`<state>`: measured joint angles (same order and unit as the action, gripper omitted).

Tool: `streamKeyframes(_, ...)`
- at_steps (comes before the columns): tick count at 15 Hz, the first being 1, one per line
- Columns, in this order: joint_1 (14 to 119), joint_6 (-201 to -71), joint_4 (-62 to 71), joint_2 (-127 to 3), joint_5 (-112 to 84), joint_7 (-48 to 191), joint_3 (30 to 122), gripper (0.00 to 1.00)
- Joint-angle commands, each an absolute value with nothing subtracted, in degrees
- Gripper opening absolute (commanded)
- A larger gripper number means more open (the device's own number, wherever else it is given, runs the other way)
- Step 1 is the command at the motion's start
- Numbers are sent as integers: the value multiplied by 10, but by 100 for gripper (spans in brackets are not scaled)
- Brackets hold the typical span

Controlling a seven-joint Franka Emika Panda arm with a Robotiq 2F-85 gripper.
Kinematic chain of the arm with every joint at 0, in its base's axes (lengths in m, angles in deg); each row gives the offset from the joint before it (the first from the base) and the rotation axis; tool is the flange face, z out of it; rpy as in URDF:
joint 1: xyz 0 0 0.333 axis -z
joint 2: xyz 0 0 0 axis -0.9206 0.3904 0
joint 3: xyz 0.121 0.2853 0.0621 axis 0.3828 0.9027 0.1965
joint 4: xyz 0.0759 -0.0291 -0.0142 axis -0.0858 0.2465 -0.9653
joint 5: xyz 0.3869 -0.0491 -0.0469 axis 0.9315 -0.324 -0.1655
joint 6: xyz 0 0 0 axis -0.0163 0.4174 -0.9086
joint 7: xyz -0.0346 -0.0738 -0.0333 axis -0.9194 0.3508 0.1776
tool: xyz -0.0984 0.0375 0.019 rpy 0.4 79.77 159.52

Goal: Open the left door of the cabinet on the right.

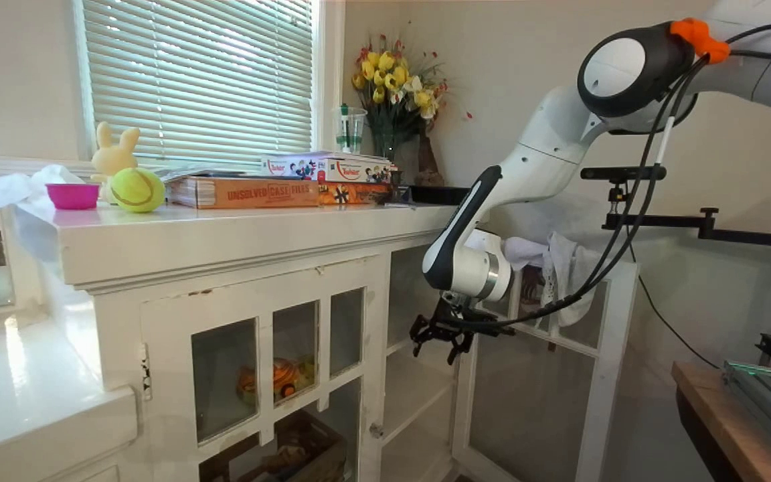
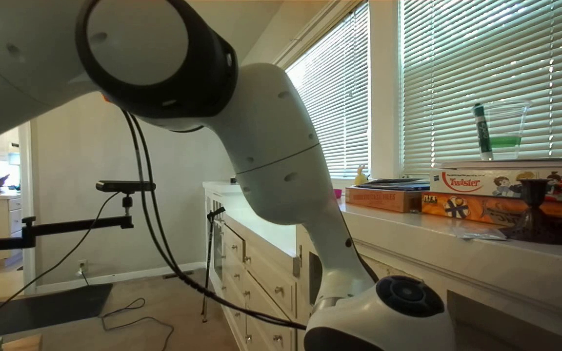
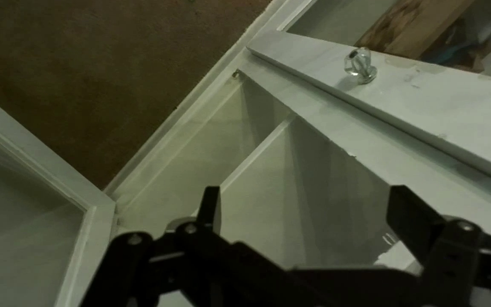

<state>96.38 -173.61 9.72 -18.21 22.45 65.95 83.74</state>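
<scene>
Gripper [image 3: 304, 204]: fingers spread wide, hanging before the open right half of the cabinet [image 1: 258, 244], between left door [image 1: 265, 378] and swung-out twin door [image 1: 531, 395]. In an exterior view the arm [image 2: 271, 161] hides much of the cabinet front, its wrist end cut off below. Lower part of left door cut off; contents behind its panes dim, an orange shape [image 1: 285, 375] among them. Left door: white, paint worn, gridded glass, clear knob [image 3: 359, 65] at free edge; looks shut or nearly so.
</scene>
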Motion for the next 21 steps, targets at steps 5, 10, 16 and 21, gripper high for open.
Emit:
streamKeyframes(5, 1067, -1866, 123, -153, 125, 593, 966, 100)
streamKeyframes(10, 1100, -1896, 135, -136, 28, 613, 992, 100)
streamKeyframes(16, 1096, -1909, 134, -126, -39, 618, 978, 100)
streamKeyframes(21, 1091, -1913, 133, -127, -97, 604, 970, 100)
